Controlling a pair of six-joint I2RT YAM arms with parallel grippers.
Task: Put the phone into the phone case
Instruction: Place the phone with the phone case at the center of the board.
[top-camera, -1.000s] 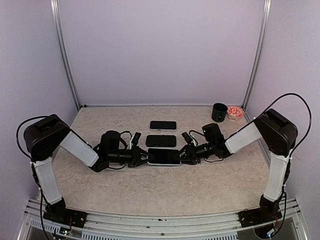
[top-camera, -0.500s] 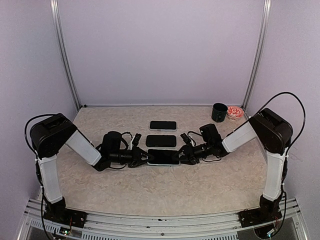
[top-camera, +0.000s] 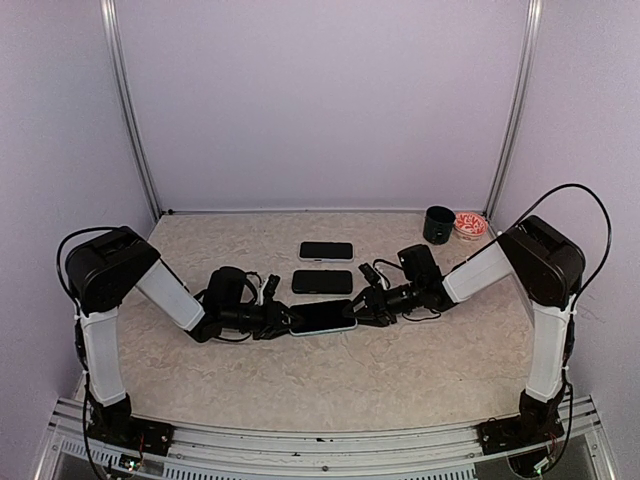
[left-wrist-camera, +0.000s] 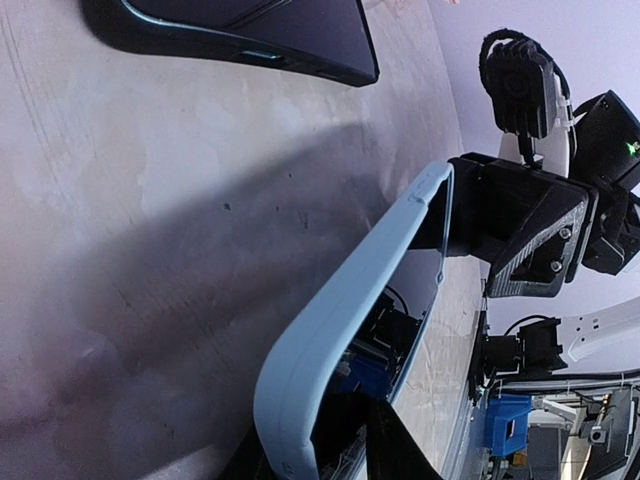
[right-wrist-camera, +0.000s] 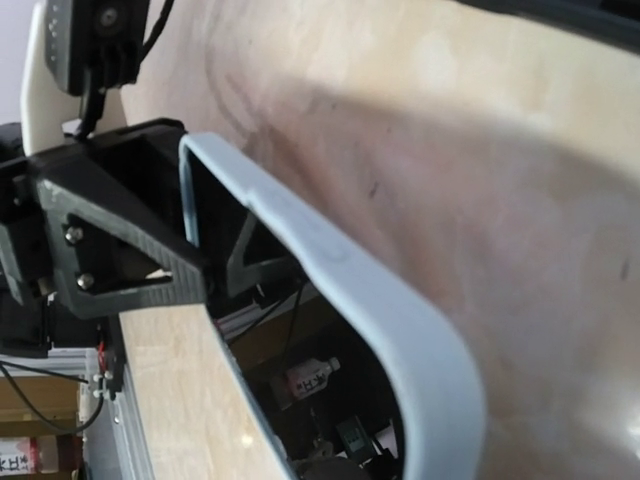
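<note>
The phone case (left-wrist-camera: 345, 295) is gripped at one end by the right gripper (top-camera: 359, 309); whether the left gripper (top-camera: 288, 320) holds the other end cannot be told.

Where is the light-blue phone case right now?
In the top view, the light-blue phone case is mid-table, spanning the gap between the left gripper at its left end and the right gripper at its right end, just in front of a dark phone.
</note>
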